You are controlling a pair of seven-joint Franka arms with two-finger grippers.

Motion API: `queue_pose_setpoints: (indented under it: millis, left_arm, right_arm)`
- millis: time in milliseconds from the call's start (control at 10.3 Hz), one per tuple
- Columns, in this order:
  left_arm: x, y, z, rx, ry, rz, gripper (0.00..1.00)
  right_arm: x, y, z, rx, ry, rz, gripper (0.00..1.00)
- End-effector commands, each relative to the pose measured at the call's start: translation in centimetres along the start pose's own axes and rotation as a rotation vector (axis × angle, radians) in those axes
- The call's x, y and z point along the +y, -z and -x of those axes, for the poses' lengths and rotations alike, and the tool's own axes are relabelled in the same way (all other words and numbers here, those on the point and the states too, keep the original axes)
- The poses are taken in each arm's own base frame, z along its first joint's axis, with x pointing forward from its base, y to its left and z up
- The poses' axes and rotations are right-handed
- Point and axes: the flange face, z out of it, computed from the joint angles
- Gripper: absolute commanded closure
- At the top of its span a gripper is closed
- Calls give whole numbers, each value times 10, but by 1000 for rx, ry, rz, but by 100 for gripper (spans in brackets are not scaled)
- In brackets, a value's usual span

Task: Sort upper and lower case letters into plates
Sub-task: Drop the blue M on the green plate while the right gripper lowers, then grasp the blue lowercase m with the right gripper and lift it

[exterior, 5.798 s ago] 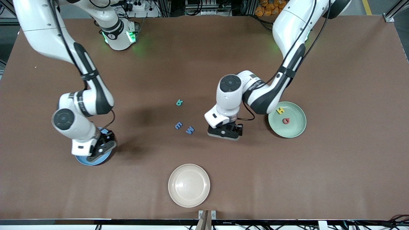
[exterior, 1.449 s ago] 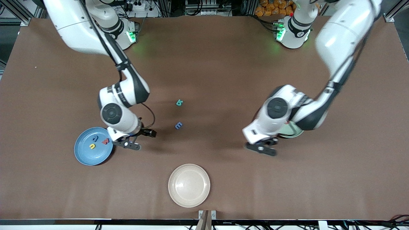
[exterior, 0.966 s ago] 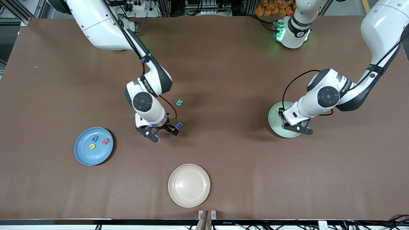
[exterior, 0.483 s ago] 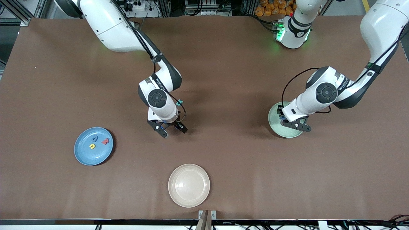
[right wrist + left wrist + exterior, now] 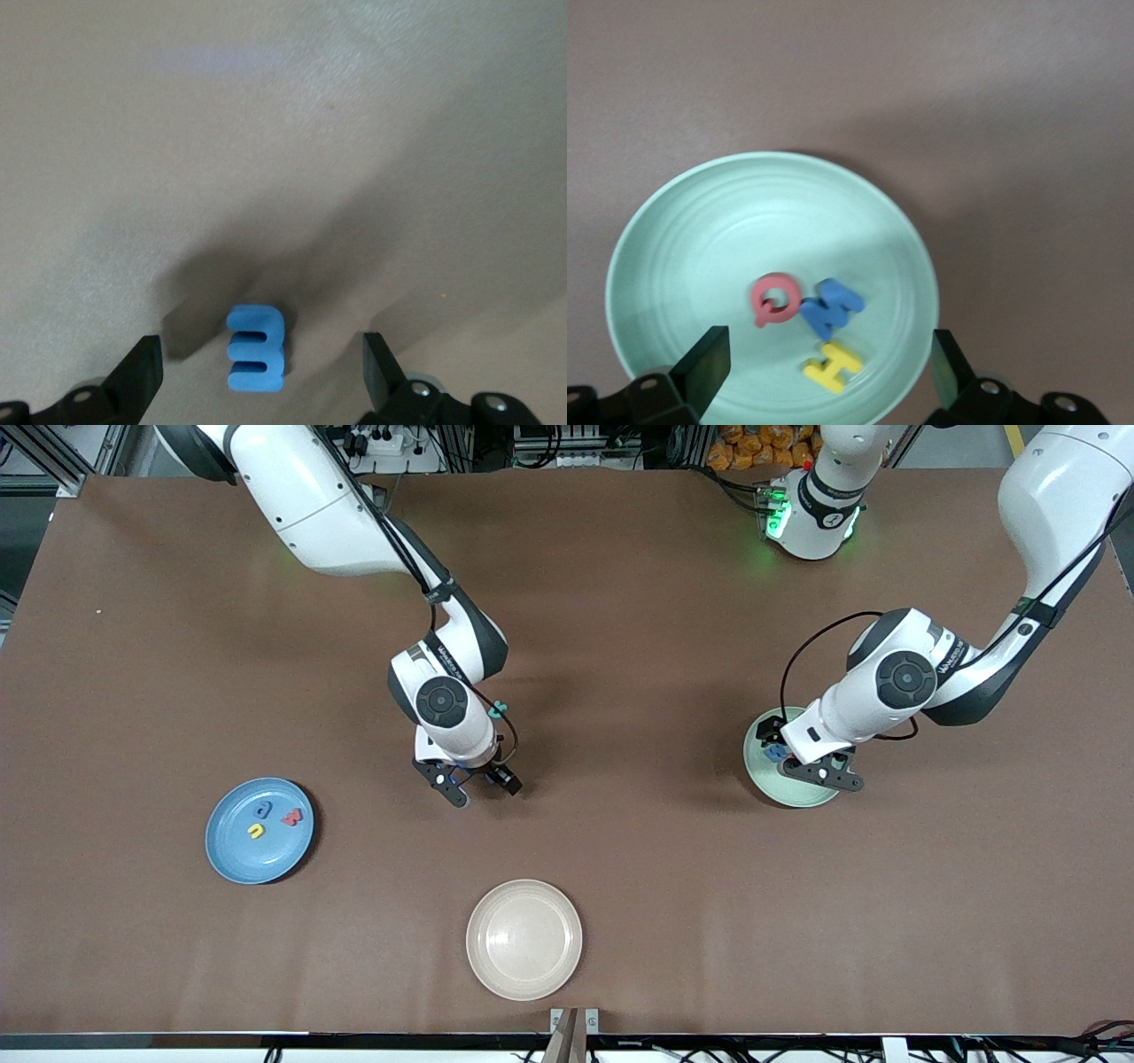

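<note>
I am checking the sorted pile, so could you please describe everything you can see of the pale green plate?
The pale green plate is round, shallow and matte, with faint concentric rings inside, and looks like plastic. It lies flat on the brown table toward the left arm's end. Three small letters lie in it close together: a red Q, a blue M and a yellow H. The open left gripper is above it, holding nothing.

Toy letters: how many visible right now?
8. Three on the round blue plate; red Q, blue M, yellow H on the pale green plate; blue lower-case m under the right claw; teal letter on the table.
</note>
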Motion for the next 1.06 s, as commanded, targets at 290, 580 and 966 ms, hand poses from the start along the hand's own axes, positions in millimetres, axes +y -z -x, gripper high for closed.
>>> queue_pose_setpoints:
  millis: [290,580,966]
  left_arm:
    - [111,37,-26,105,170,4,0]
    - [134,52,-31,156,122,-12,0]
    - [135,58,-40,215,72,-68,0]
  right_arm:
    - [-8,-1,2,23,-6,-14,100]
    - [-7,0,0,28,2,-9,100]
    - [-14,25,-20,46,46,-34,100]
